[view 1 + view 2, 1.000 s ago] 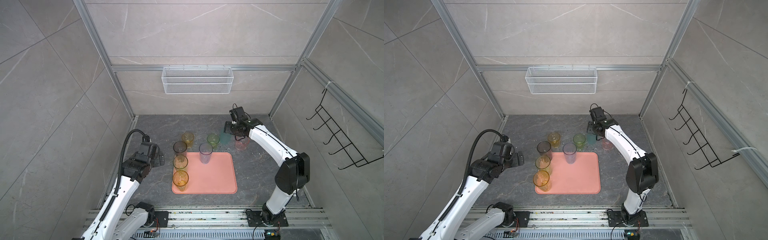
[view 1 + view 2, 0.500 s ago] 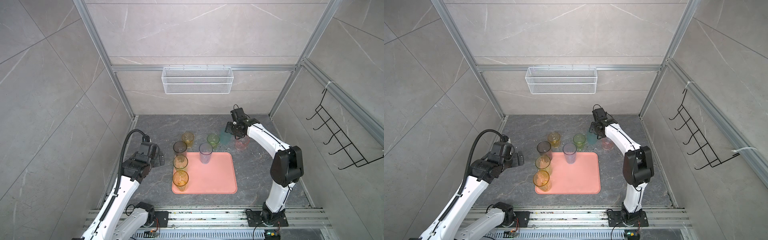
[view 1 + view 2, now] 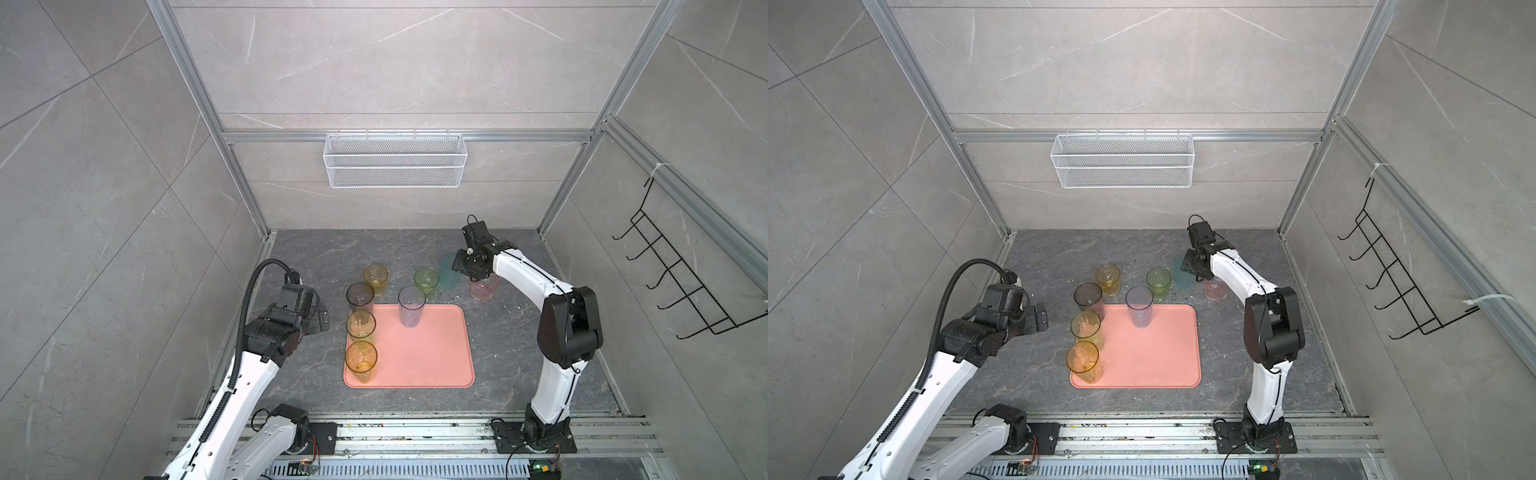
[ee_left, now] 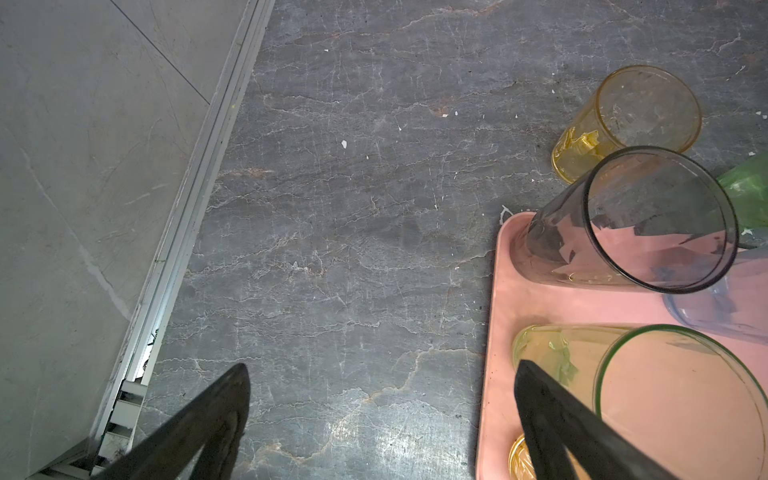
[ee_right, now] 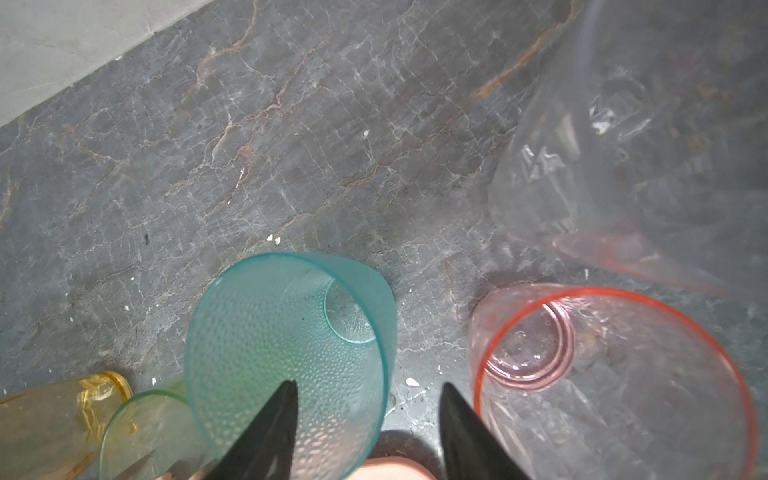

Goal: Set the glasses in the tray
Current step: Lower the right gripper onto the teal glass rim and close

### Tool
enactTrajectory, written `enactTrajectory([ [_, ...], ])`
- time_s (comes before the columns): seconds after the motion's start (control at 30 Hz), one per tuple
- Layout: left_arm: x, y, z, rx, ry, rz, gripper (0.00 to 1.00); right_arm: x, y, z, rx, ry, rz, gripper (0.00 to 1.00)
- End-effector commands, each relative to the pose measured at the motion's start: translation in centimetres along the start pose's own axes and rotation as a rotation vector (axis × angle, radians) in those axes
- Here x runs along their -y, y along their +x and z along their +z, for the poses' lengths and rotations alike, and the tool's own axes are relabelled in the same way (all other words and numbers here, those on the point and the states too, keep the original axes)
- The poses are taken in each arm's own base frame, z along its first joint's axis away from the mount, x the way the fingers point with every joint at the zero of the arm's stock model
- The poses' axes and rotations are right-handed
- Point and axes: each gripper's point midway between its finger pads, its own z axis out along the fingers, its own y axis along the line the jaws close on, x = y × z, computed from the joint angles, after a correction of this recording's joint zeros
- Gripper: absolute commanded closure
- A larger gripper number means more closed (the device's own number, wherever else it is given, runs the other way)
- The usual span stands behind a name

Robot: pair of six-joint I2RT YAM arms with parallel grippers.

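Your left gripper (image 4: pixel 382 365) hangs wide and empty off the left edge of the tray (image 3: pixel 436 353). The teal glass (image 5: pixel 286 332) stands upright on the table past the tray's far right corner. The right gripper (image 5: pixel 369 383) looks to straddle its wall, jaws apart, not pinching yet.

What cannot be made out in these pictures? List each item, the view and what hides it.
Clear glass: right wrist view, blurred and cut by the frame edge.
Teal glass: both top views, partly behind the right gripper.
Blue glass: left wrist view, behind the grey glass, cut by the edge.
Amber glass on the tray: left wrist view, mostly behind a jaw.
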Motion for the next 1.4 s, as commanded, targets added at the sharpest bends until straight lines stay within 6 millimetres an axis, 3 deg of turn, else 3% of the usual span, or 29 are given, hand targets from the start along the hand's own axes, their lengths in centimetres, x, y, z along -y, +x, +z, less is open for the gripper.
enactTrajectory([
  [0.0, -0.4, -0.3, -0.4, 0.019, -0.01, -0.018, 0.01, 0.4, 0.8, 1.3, -0.029, 0.005, 0.013, 0.49],
  [0.63, -0.4, -0.3, -0.5, 0.022, -0.007, -0.018, 0.01, 0.3, 1.3, 2.3, -0.06, -0.004, 0.003, 0.69],
  [1.37, -0.4, -0.3, -0.5, 0.023, -0.007, -0.019, 0.01, 0.0, 0.2, 0.9, -0.035, -0.011, -0.021, 0.86],
])
